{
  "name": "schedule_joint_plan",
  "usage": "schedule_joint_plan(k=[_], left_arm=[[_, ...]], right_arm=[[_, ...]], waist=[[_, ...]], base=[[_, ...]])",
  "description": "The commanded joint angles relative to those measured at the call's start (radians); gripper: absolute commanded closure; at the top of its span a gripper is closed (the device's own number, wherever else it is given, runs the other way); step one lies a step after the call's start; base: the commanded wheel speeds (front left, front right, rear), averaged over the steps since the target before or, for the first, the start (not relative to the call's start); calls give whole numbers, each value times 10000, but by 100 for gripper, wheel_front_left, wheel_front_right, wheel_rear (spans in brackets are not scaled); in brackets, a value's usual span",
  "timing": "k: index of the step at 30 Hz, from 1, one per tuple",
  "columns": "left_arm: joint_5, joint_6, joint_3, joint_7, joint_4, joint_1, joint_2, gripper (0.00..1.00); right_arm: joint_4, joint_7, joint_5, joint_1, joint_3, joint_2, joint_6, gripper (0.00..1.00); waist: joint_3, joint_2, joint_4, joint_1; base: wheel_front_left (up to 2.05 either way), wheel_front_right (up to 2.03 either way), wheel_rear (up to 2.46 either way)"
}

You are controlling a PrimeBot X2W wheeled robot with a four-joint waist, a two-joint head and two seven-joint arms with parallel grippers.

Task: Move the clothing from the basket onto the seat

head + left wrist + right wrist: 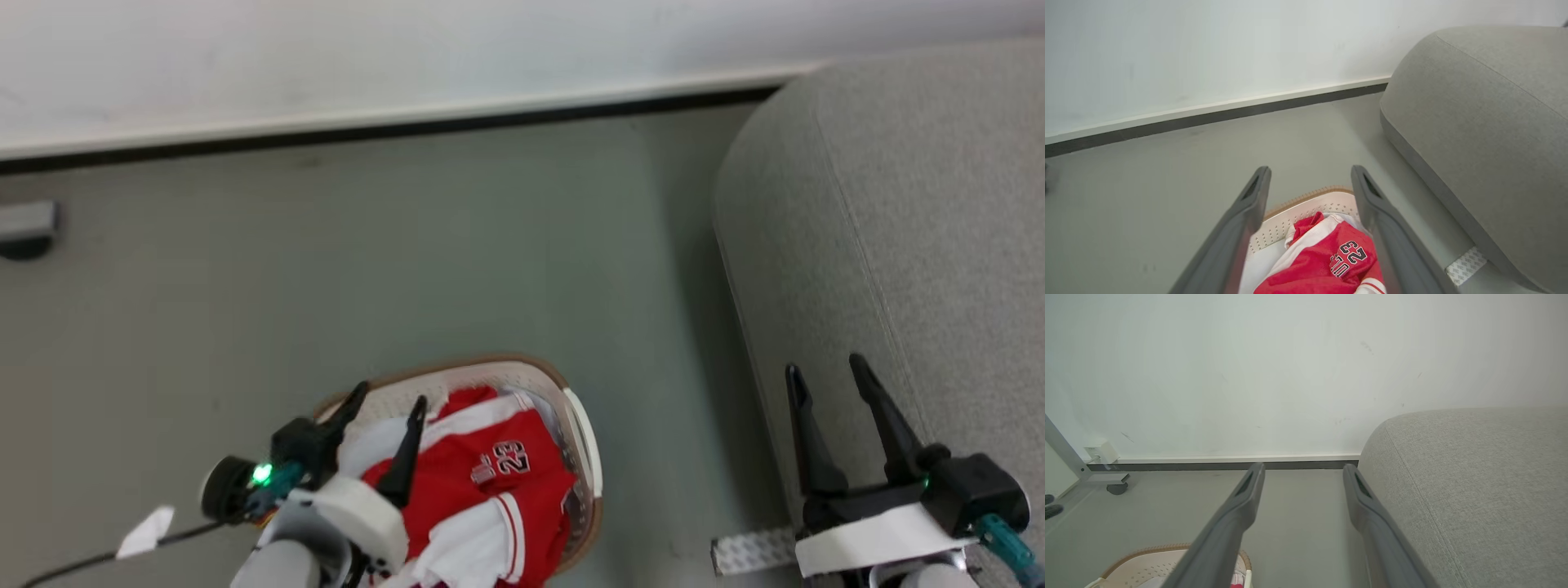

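Left gripper (390, 394), lower left, fingers (408, 449) apart, empty, over clothing (490, 482) in basket (490, 362); right gripper (823, 364) likewise, by seat (939, 204). Pre-grasp; next: descend, pinch fabric.

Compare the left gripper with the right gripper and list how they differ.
The left gripper hangs over the basket and its red clothing; the right gripper is by the edge of the grey sofa. In the head view, the left gripper's fingers lean toward the right, and the right gripper's lean toward the left. Both are open and hold nothing.
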Motion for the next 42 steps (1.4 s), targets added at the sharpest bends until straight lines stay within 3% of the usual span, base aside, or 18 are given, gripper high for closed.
schedule_joint_plan(k=[1, 4, 11, 19, 26, 36, 37, 39, 42], left_arm=[[36, -45, -90, 104, 147, -213, 82, 0], [0, -51, -854, 738, 830, -797, 161, 0], [-1377, -44, -3079, 2019, 2030, -1828, 595, 0], [-3266, -46, -5514, 2825, 2442, -2698, 1586, 0], [-4893, -45, -6730, 3408, 2492, -3384, 2292, 0], [-5966, -46, -8007, 3634, 2849, -4198, 2842, 0], [-6073, -46, -8128, 3583, 2874, -4262, 2844, 7], [-6200, -46, -8329, 3394, 2935, -4377, 2857, 98], [-6300, -46, -8699, 3214, 3088, -4450, 2799, 100]], right_arm=[[-74, 0, 49, -244, 15, -31, -21, 0], [-248, 1, 107, -565, 86, -31, -21, 0], [-569, 1, 231, -1061, 403, -29, -21, 0], [-909, 1, 490, -1372, 780, -31, -21, 0], [-1099, 1, 431, -1451, 876, -30, -21, 0], [-1352, 1, 506, -1537, 879, -30, -21, 0], [-1357, 1, 506, -1530, 871, -30, -21, 0], [-1361, 1, 504, -1522, 845, -30, -21, 0], [-1344, 1, 489, -1594, 805, -30, -21, 0]], waist=[[911, -1, -595, -2], [1420, -1, -809, -2], [2266, -1, -1146, -2], [2931, -1, -1459, -2], [3611, -1, -1698, -2], [4562, -1, -2043, -2], [4586, -1, -2047, -2], [4615, -1, -2040, -2], [4573, -1, -1979, -2]], base=[[0, 0, 0], [0, 0, 0], [0, 0, 0], [0, 0, 0], [0, 0, 0], [0, 0, 0], [0, 0, 0], [0, 0, 0], [0, 0, 0]])
